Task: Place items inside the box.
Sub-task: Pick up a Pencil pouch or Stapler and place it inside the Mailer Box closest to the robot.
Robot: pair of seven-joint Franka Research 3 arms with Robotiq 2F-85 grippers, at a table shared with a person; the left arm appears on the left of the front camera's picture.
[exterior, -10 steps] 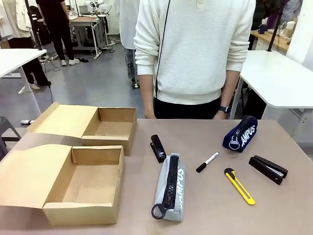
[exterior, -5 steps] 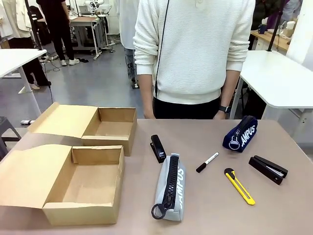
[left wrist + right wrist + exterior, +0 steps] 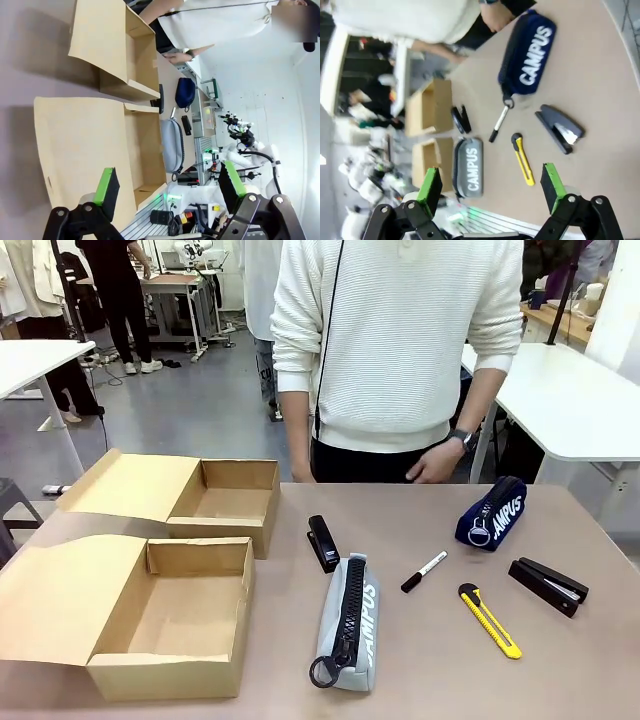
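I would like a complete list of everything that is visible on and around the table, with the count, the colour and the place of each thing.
table: one, grey-brown, shared with the person.
cardboard boxes: two, brown, open, on the table's left; the second behind the first.
staplers: two, black; one mid-table, one at the right.
grey pouch: one, lettered CAMPUS, centre front.
navy pouch: one, far right.
marker: one, black-and-white, between the pouches.
utility knife: one, yellow, right front.
person: one, white sweater, far side; a hand by the table's far edge.
left pincer: open, green pads.
right pincer: open, green pads.
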